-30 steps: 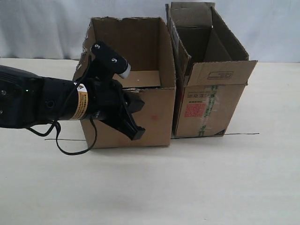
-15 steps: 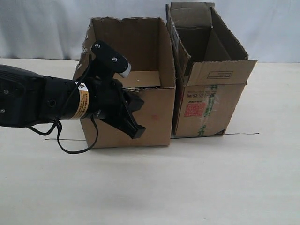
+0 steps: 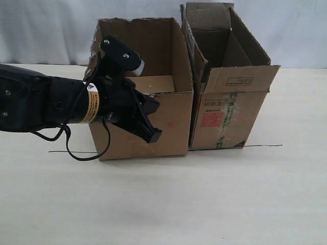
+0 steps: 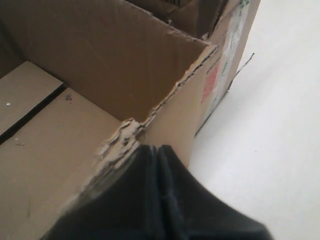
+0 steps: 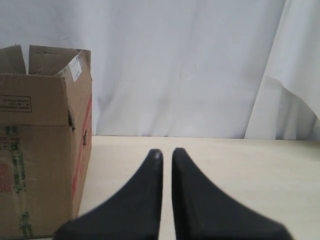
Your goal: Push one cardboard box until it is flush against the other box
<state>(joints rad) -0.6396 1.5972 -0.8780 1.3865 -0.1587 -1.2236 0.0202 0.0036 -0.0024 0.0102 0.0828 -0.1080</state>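
The wide cardboard box (image 3: 171, 120) with the torn rim stands left of the other box (image 3: 237, 115), the taller one with the red label. Their sides look touching or nearly so at the base. My left gripper (image 3: 153, 133) is shut and empty, lying against the wide box's front wall near its middle. In the left wrist view the shut fingertips (image 4: 157, 150) sit at the torn rim of the cardboard box (image 4: 100, 60), with the other box (image 4: 227, 45) beyond. My right gripper (image 5: 167, 152) hovers shut over the table beside the other box (image 5: 35, 150); the exterior view does not show it.
A thin black line (image 3: 263, 146) runs across the pale table (image 3: 204, 204) under the boxes' front edges. A white curtain (image 3: 51, 30) hangs behind. The left arm's black cable (image 3: 76, 154) hangs in a loop above the table.
The left arm has shifted right and the wide box has slid right with it, narrowing the gap to the taller box. The taller box has not moved.
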